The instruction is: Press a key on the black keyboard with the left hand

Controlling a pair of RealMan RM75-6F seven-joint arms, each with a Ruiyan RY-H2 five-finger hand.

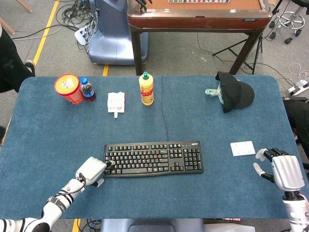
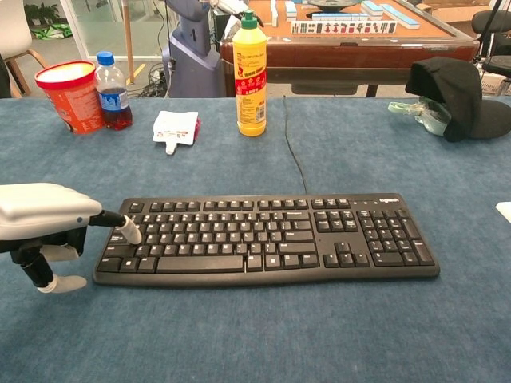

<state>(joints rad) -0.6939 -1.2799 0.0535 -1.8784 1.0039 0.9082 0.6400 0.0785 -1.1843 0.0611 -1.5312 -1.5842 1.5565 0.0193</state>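
The black keyboard [image 1: 153, 158] [image 2: 267, 238] lies at the front middle of the blue table. My left hand [image 1: 91, 170] [image 2: 44, 215] is at its left end. One finger is stretched out, and its white fingertip [image 2: 132, 234] touches a key in the leftmost columns. The other fingers are curled under the palm and hold nothing. My right hand [image 1: 282, 171] hovers far to the right near the table's front corner. Its fingers are spread and empty, and it shows only in the head view.
A yellow bottle [image 1: 146, 89] [image 2: 250, 73], a white packet [image 1: 116, 102] [image 2: 175, 128], a red tub [image 1: 68, 88] [image 2: 70, 96] and a cola bottle [image 1: 87, 89] [image 2: 111, 80] stand behind the keyboard. A black cap [image 1: 235, 92] [image 2: 455, 86] lies back right, with a white card [image 1: 242, 148] right of the keyboard. The keyboard's cable [image 1: 164, 111] runs to the table's far edge.
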